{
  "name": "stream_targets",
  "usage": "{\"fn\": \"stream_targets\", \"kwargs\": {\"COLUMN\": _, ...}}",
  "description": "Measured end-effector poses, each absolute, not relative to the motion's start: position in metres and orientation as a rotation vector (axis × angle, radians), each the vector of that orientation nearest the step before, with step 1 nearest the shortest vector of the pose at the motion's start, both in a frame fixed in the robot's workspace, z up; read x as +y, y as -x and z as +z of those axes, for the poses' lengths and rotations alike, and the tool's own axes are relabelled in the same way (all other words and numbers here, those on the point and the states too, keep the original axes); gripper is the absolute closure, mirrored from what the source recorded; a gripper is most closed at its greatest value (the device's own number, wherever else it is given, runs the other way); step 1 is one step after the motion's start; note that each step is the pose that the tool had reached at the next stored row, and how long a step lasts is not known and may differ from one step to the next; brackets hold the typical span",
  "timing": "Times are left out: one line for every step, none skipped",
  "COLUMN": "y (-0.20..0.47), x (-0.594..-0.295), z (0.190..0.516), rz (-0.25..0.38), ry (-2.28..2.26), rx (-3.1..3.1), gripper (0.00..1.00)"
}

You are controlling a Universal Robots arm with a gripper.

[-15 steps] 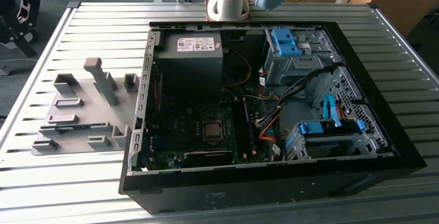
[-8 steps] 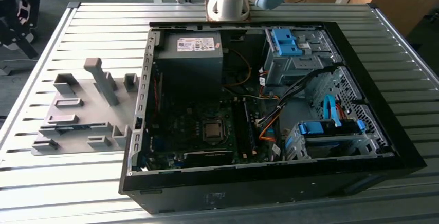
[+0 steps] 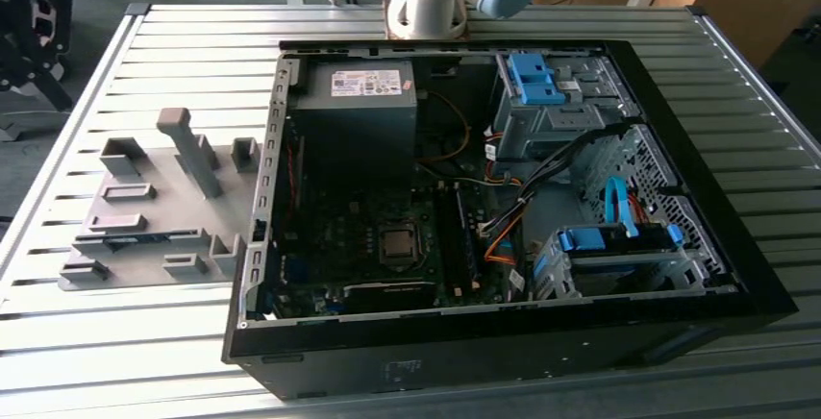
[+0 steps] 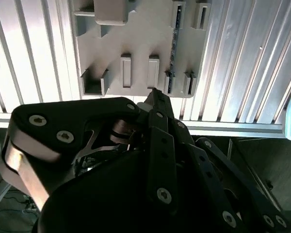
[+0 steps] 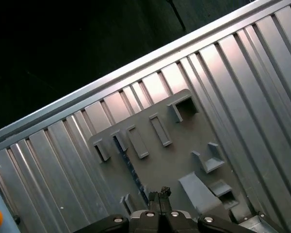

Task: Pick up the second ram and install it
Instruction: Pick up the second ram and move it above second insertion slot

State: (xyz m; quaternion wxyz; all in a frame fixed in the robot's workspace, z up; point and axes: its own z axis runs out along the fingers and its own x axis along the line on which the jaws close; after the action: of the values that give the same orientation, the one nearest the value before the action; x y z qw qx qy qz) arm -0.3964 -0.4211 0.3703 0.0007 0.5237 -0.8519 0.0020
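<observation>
above the grey fixture (image 5: 174, 165), your gripper (image 5: 160, 193) hangs closed and empty; the ram stick (image 5: 131, 168) stands on edge in its slot.

Exterior view: even, soft daylight is noted; the slatted table (image 3: 180, 44) is brightly lit, while the interior of the computer case (image 3: 513, 352) is left dim. Second wrist view: hard glare is thrown off the slats, and the gripper (image 4: 155, 94) is reduced to a dark mass. First wrist view: the area beyond the table edge is lost in shadow.
</observation>
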Motion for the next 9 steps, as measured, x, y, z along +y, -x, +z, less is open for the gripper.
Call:
{"fn": "stream_targets", "kwargs": {"y": 0.3964, "x": -0.4211, "z": 0.37, "rz": 0.006, "ry": -1.666, "rx": -2.662, "gripper": 0.9}}
{"fn": "stream_targets", "kwargs": {"y": 0.3964, "x": -0.4211, "z": 0.3696, "rz": 0.006, "ry": -1.687, "rx": -2.649, "gripper": 0.9}}
{"fn": "stream_targets", "kwargs": {"y": 0.3964, "x": -0.4211, "z": 0.3692, "rz": 0.006, "ry": -1.708, "rx": -2.635, "gripper": 0.9}}
{"fn": "stream_targets", "kwargs": {"y": 0.3964, "x": -0.4211, "z": 0.3688, "rz": 0.006, "ry": -1.729, "rx": -2.621, "gripper": 0.9}}
{"fn": "stream_targets", "kwargs": {"y": 0.3964, "x": -0.4211, "z": 0.3683, "rz": 0.006, "ry": -1.752, "rx": -2.606, "gripper": 0.9}}
{"fn": "stream_targets", "kwargs": {"y": 0.3964, "x": -0.4211, "z": 0.3678, "rz": 0.006, "ry": -1.774, "rx": -2.591, "gripper": 0.9}}
{"fn": "stream_targets", "kwargs": {"y": 0.3964, "x": -0.4211, "z": 0.3673, "rz": 0.006, "ry": -1.797, "rx": -2.576, "gripper": 0.9}}
{"fn": "stream_targets", "kwargs": {"y": 0.3964, "x": -0.4211, "z": 0.3669, "rz": 0.006, "ry": -1.819, "rx": -2.56, "gripper": 0.9}}
{"fn": "stream_targets", "kwargs": {"y": 0.3964, "x": -0.4211, "z": 0.3664, "rz": 0.006, "ry": -1.841, "rx": -2.544, "gripper": 0.9}}
